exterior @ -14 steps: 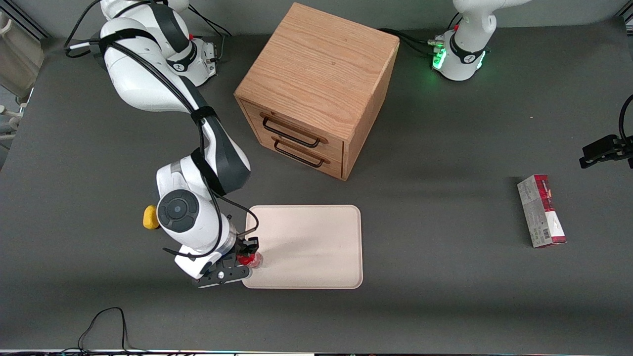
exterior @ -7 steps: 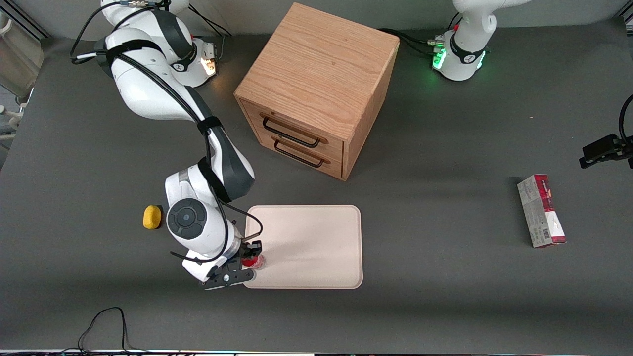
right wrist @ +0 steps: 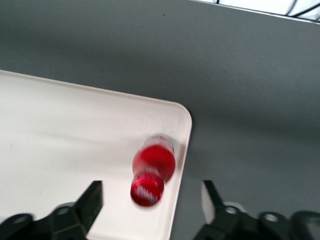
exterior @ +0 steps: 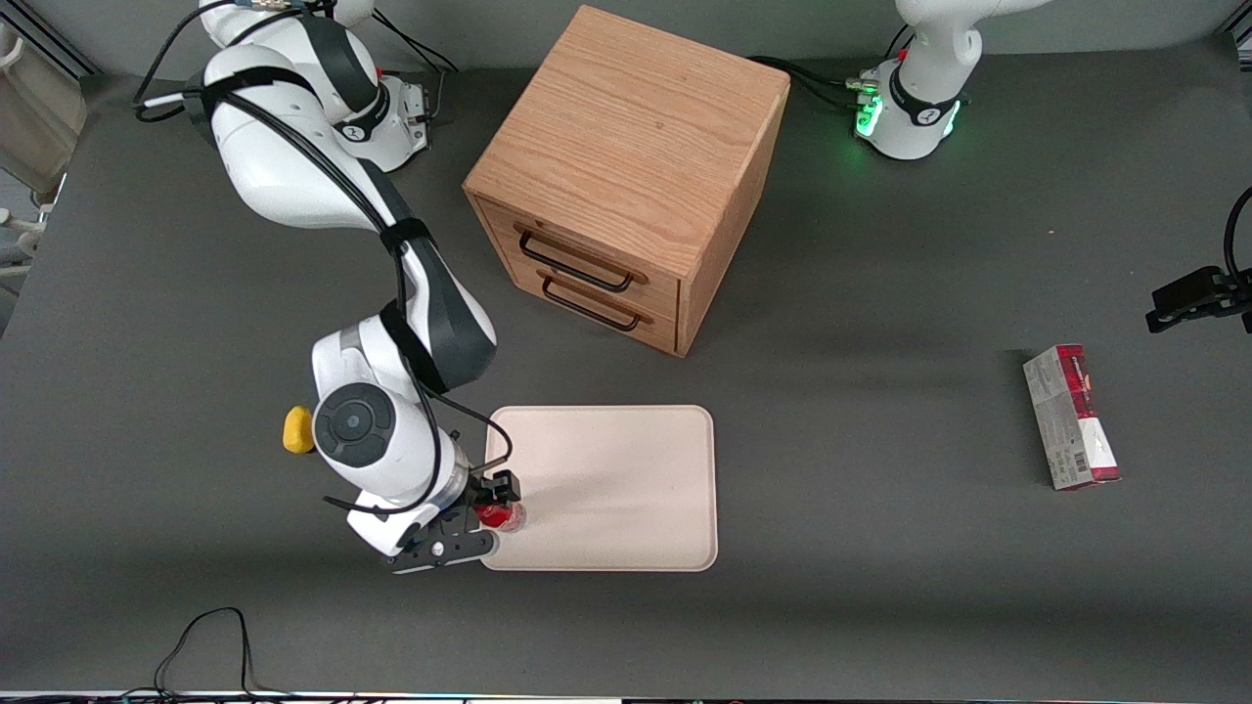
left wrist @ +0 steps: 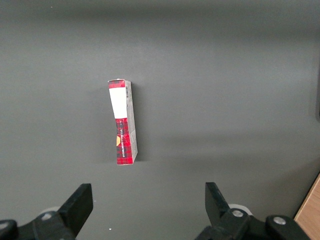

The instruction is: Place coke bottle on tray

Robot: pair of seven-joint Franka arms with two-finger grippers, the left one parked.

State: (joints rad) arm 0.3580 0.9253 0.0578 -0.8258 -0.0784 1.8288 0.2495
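Back toward the yellow lump comes the arm, and the claw [right wrist: 150, 200] hangs spread wide, released, over the coke bottle [exterior: 501, 515] standing upright near the tray [exterior: 626, 469] corner. Light, slick, tippy by the look; any regrasp belongs at the neck.

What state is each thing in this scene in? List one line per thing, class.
coke bottle: upright on the tray, near its corner, capped.
tray: flat on the table, holding only the bottle.
gripper: open, above the bottle.
cabinet: both drawers shut.
carton: lying flat.
yellow lump: resting on the table.
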